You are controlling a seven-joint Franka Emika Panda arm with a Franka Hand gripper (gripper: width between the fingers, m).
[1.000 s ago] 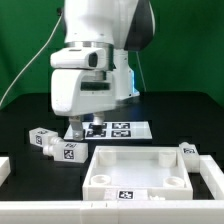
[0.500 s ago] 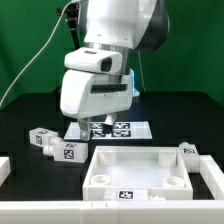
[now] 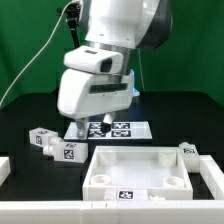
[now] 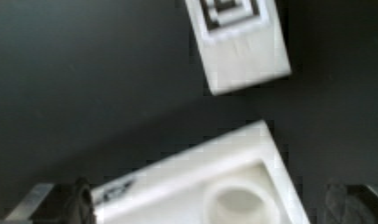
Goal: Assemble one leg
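Two small white legs with square tags, one [image 3: 42, 138] and another [image 3: 68, 151], lie on the black table at the exterior view's left. A third leg [image 3: 187, 151] lies at the right, by the large white panel [image 3: 150, 172]. My gripper [image 3: 84, 120] hangs above the table behind the panel, over the near end of the marker board [image 3: 112, 128], well apart from all the legs. In the wrist view the gripper [image 4: 207, 205] is open and empty. Its dark fingers [image 4: 61, 202] stand wide apart above a corner of the panel [image 4: 177, 180] with its round hole [image 4: 239, 196]. A leg with a square tag shows at the top there.
The marker board [image 4: 239, 45] lies on the black table beyond the panel. A white rail [image 3: 40, 207] runs along the front edge, with a white block [image 3: 4, 170] at the exterior view's far left. A green backdrop stands behind.
The arm has shifted toward the exterior view's right over the first half second, then stayed almost still. The legs and the panel have not moved.
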